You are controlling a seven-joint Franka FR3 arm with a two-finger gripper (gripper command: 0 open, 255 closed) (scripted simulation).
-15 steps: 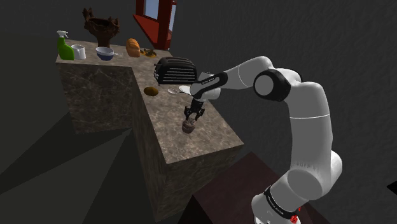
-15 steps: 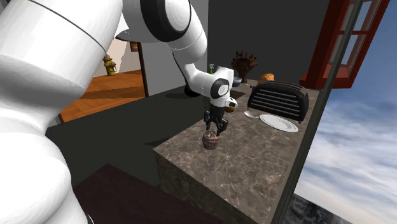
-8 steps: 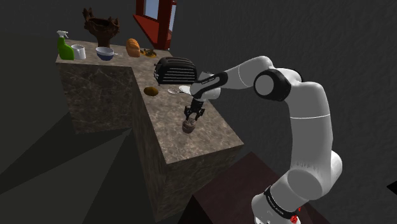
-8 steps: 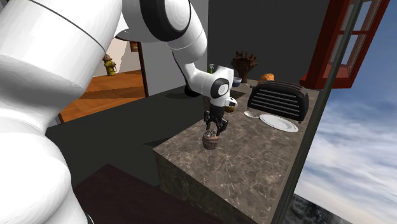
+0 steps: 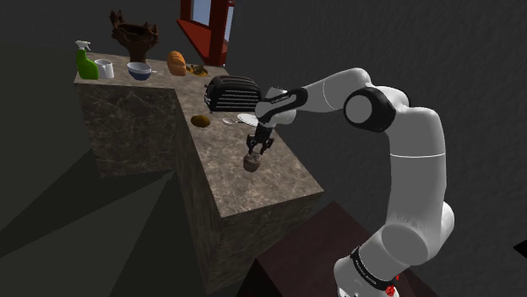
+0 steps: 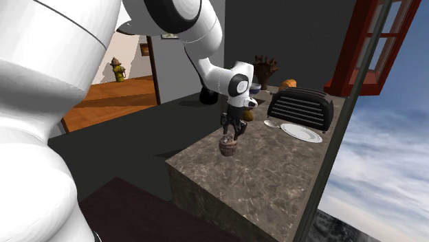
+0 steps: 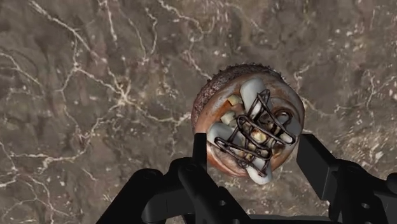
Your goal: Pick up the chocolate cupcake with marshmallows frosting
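Was a small round chocolate cupcake (image 7: 249, 124), brown and ridged at the sides, topped with pale marshmallow lumps under thin dark drizzle lines. Stood upright, clasped at its sides by the gripper (image 7: 254, 149). Hung well apart from the black toaster (image 5: 234, 93), below it and slightly rightward in the shoulder view.

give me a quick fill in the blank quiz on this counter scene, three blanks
1. The all-black two-finger gripper is ___ on the brown cupcake topped with white marshmallows.
2. The slotted toaster beside the round white plate is ___ in colour.
3. The spray bottle with a white trigger at the far end of the dark marbled stone counter is ___ in colour.
Missing words: shut; black; green.
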